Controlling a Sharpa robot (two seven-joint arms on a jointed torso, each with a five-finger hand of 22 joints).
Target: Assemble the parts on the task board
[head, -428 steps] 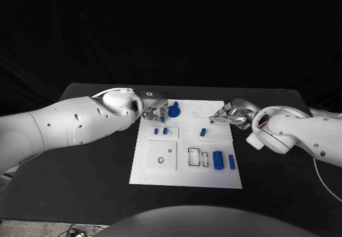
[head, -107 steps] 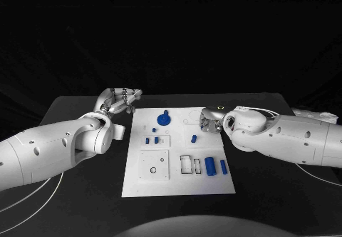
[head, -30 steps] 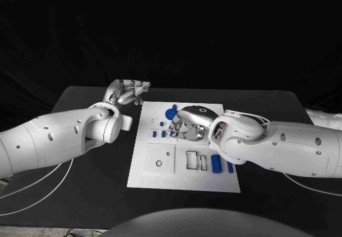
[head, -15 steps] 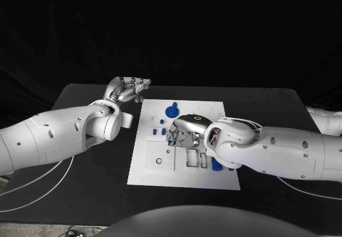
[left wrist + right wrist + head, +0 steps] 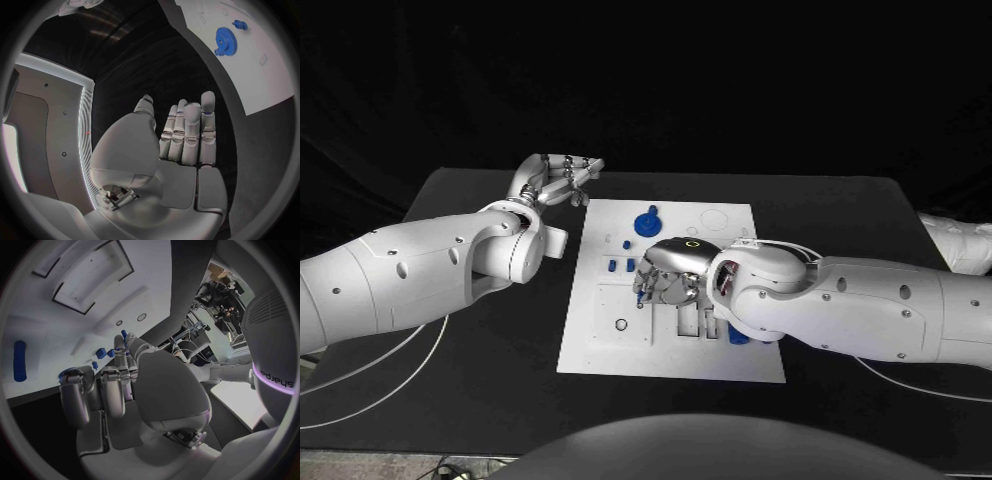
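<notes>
**Right hand low over the middle of the board, left hand off to the side**

From the head view, the white task board (image 5: 672,355) lies in the middle of the black desk (image 5: 473,330). The left hand (image 5: 560,180) is up near the far left corner of the board, over the desk and not touching the board. Its fingers are bent in a little and hold nothing. The right hand (image 5: 668,285) is low over the middle of the board, with its fingers pointing down at it. It is pinching a small blue peg. A blue gear (image 5: 648,222) sits near the far end of the board. Two small blue pegs (image 5: 620,265) stand just left of the right hand. A blue block (image 5: 738,335) peeks out from under the right arm.

From the left wrist view, the left hand (image 5: 187,135) has its fingers straight, side by side, with nothing in them. The blue gear (image 5: 225,39) lies on the board, well apart from the hand.

From the right wrist view, the right hand (image 5: 119,385) has its fingers curled down close to the board (image 5: 81,330). A long blue bar (image 5: 20,367) lies on the board beside it. Small blue pegs (image 5: 109,354) stand near the fingertips.
</notes>
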